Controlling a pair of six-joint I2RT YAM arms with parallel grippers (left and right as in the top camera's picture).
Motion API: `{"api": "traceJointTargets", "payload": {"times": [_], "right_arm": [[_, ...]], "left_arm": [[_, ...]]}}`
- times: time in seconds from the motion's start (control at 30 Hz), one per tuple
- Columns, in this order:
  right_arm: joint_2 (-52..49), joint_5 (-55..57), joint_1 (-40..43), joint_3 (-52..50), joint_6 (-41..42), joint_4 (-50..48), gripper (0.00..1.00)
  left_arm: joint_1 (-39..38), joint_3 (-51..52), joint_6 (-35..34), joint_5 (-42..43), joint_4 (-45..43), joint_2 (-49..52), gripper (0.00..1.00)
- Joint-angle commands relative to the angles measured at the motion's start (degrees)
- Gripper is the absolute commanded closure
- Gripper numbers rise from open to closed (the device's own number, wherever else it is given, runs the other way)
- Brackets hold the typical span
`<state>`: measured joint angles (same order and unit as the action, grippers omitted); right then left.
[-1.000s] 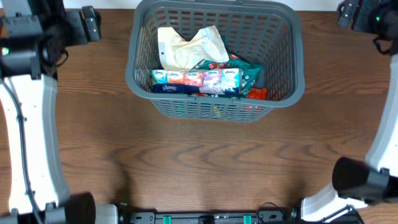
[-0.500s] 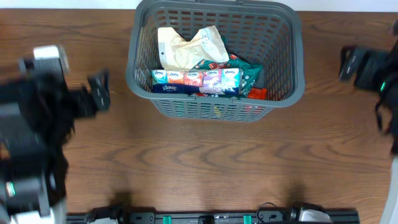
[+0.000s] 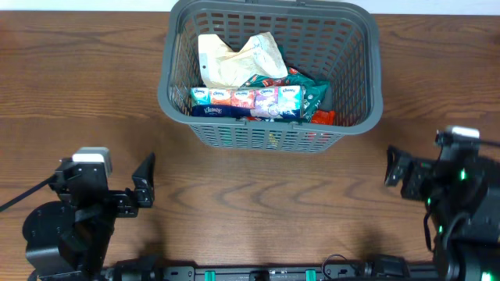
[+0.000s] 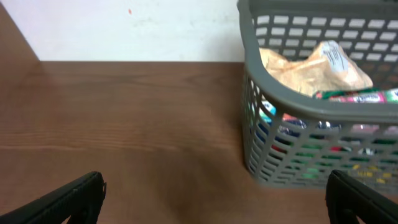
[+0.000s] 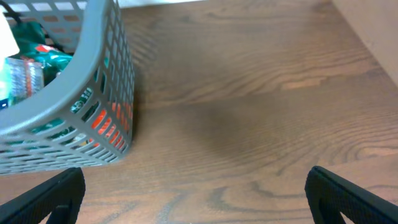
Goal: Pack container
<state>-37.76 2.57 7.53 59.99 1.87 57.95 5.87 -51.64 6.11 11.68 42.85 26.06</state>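
Note:
The dark grey slotted container [image 3: 178,117] stands at the back middle of the table. It holds a crumpled cream bag [image 3: 234,58], a Kleenex tissue multipack [image 3: 246,101] and green and red packets [image 3: 312,97]. It also shows in the left wrist view [image 4: 249,93] and the right wrist view [image 5: 118,74]. My left gripper [image 3: 145,181] is open and empty at the front left, over bare wood [image 4: 211,205]. My right gripper [image 3: 396,176] is open and empty at the front right, its fingers wide apart [image 5: 193,199].
The brown wooden table [image 3: 258,203] runs to a white wall at the back [image 4: 137,28]. A black rail with green clips [image 3: 258,273] lies along the front edge.
Both arms have drawn back from the far corners beside the container to the front of the table. The container and its contents have not moved.

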Motion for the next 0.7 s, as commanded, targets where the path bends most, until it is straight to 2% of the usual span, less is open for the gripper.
{"api": "traceJointTargets", "payload": {"times": [0.0, 0.67], "right_arm": [[3.9, 0.7, -0.5, -2.0, -1.1, -0.4, 0.01], [4.9, 0.9, -0.5, -3.1, -1.1, 10.3, 0.01]], "left_arm": [[-0.2, 0.3, 1.4, 1.4, 0.2, -0.4, 0.01], [-0.2, 0.3, 1.4, 1.4, 0.4, -0.4, 0.01]]}}
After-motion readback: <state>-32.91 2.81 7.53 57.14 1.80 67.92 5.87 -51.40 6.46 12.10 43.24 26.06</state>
